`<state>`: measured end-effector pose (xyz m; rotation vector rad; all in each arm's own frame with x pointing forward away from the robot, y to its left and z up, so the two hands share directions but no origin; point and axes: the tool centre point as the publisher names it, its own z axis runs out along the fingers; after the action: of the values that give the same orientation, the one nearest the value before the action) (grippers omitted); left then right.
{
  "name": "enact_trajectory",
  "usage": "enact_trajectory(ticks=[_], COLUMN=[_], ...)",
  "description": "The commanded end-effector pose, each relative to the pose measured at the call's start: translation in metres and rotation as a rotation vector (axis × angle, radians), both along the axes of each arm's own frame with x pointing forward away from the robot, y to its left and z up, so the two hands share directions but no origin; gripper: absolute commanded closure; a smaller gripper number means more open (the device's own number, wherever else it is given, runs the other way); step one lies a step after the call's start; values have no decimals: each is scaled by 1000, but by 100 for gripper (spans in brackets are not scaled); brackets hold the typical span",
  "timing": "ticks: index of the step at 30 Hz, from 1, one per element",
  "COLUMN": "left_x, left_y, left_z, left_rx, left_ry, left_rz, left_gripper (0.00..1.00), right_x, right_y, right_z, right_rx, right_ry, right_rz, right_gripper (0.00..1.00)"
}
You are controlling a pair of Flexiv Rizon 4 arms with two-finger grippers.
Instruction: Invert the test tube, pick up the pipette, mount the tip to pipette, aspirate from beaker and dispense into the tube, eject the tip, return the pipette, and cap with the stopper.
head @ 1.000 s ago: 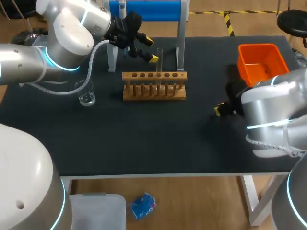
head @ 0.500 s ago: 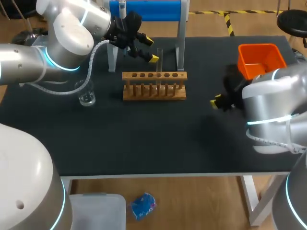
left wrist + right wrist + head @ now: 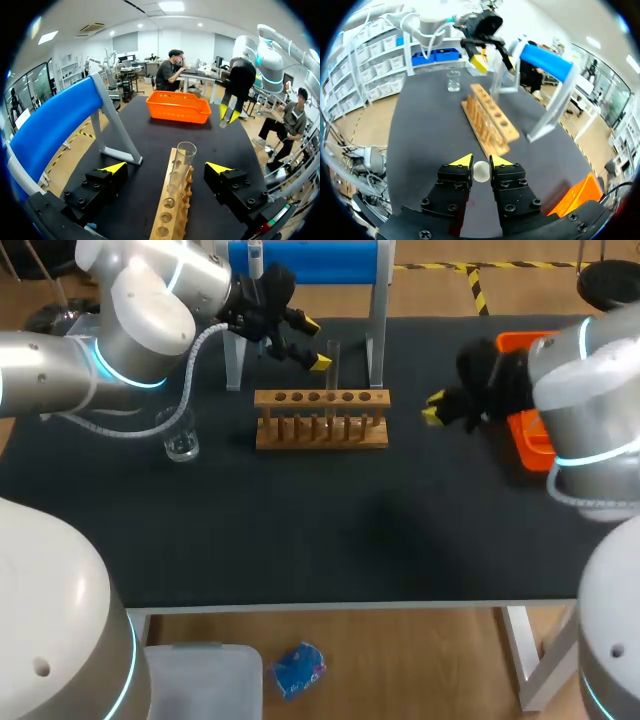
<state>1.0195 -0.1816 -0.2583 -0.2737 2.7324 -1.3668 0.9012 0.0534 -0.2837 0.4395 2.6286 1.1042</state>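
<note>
Test tube [image 3: 182, 159] upright in the wooden rack [image 3: 172, 210], stopper held off to one side.
Above the rack, the left gripper [image 3: 166, 167] has its jaws wide, one finger on either side of the tube, neither touching it. Just right of the rack, the right gripper [image 3: 432, 407] has narrow jaws pinching a small white stopper [image 3: 481, 171].

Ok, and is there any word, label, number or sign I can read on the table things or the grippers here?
No text can be read in any view.
On the wooden rack, test tube, orange bin and blue stand: no print shows.
On the glass beaker: any markings are too small to tell.
On the white stopper held in the right gripper: plain, no mark.
</note>
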Motion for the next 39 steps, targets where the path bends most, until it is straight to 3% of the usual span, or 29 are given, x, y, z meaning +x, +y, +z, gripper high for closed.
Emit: enact_trajectory(ticks=[1,9,13,32,39], left_x=[1,1,1,1,1], left_y=[0,0,0,0,0], left_z=[1,1,1,1,1], left_rx=[3,3,3,3,3], left_ry=[4,4,4,4,4], left_rz=[-3,-3,-3,-3,-3], left_gripper=[0,0,0,0,0], right_x=[0,20,36,36,66], right_y=[-11,25,45,45,79], right_z=[52,89,105,105,107], right_rx=[-4,-35,-60,-60,-128], right_ry=[260,269,283,283,140], right_rz=[306,403,363,363,354], right_gripper=[100,100,100,100,100])
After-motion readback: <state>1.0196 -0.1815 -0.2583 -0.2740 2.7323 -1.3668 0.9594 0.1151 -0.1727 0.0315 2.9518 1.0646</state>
